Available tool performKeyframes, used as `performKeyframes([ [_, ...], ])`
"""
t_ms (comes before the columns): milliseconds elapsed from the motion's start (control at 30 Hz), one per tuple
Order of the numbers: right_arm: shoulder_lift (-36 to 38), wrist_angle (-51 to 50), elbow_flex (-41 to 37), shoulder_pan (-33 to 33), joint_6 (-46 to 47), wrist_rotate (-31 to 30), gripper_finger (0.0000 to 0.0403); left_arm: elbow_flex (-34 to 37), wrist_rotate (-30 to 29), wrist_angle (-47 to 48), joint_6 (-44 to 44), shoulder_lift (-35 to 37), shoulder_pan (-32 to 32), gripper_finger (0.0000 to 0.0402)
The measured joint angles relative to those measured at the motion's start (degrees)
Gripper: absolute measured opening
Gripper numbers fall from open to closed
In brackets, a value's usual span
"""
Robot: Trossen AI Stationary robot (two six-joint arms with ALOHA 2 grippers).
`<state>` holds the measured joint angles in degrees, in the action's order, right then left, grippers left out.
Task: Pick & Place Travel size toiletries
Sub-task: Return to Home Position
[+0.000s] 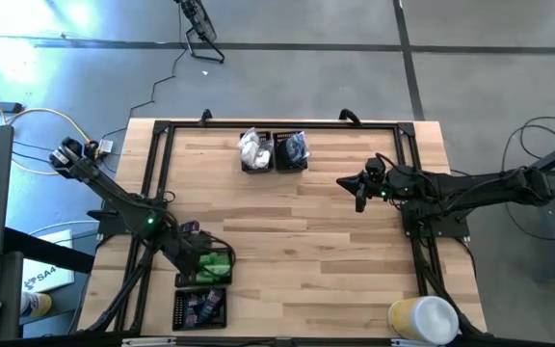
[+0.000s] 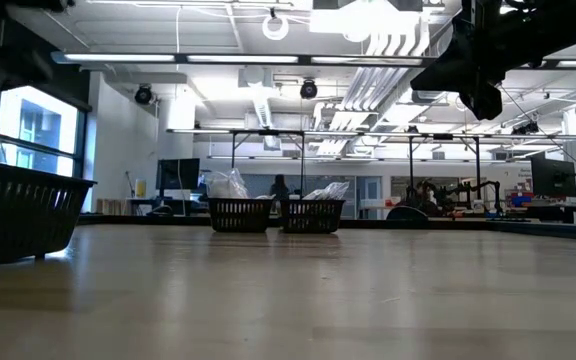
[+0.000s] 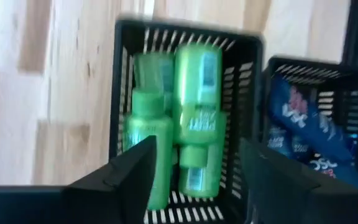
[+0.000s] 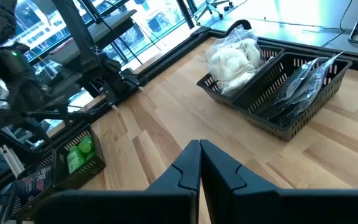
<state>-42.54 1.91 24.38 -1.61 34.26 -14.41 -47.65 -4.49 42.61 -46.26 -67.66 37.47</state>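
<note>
Our left pincer [image 3: 197,163] hangs released and empty just above the green tubes [image 3: 194,106], which lie packed together in a black mesh basket [image 3: 166,28] near a left corner of the worktop [image 1: 306,241]. The navy tubes [image 3: 303,124] fill the neighbouring basket [image 3: 316,64] just beside it. The white packets [image 1: 253,149] and the bagged dark pieces [image 1: 293,149] sit in a pair of touching baskets at the opposite edge, so we judge the sorting finished, with only the retreat to rest left. To do that well, we would raise the pincer straight up until its fingers clear the basket rim. We would keep them apart so that no tube is dragged out, and only then swing the arm back, minding the black frame [image 1: 220,123] that borders the worktop. Our right pincer [image 4: 199,152], clenched on nothing, waits above the worktop's right side. The worktop is pale wooden planking. Beyond it we see a grey floor with trailing cables, and a bright hall of strip lights, ceiling ducts and tall windows.
</note>
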Motion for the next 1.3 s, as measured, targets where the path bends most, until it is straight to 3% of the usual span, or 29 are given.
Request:
performKeyframes([
  [167,0.0,0.0,0.0,0.0,0.0,0.0,0.0003,-4.6,-4.9,-0.1,8.0,0.0,-0.8,0.0160],
  [367,0.0,0.0,0.0,0.0,-1.3,0.0,0.0003,-8.2,-9.7,-0.6,18.4,0.1,-7.3,0.0079],
  [600,0.0,0.0,0.0,0.0,-1.3,0.0,0.0003,-8.2,-9.8,-13.7,32.2,0.1,-17.6,0.0007],
  [767,0.0,0.0,0.0,0.0,-1.3,0.0,0.0003,-8.2,-9.5,-24.2,39.5,0.1,-23.9,0.0008],
  [900,0.0,0.0,0.0,0.0,-1.0,-0.1,0.0003,-8.2,-5.1,-29.2,42.0,0.1,-28.2,0.0010],
  [1033,0.0,0.0,0.0,0.0,-0.9,-0.3,0.0003,-8.2,-0.8,-28.8,41.5,0.1,-31.3,0.0010],
  [1300,0.0,-2.5,0.0,0.0,0.0,-0.4,0.0003,-8.2,-0.7,-27.1,41.5,0.1,-31.8,0.0010],
])
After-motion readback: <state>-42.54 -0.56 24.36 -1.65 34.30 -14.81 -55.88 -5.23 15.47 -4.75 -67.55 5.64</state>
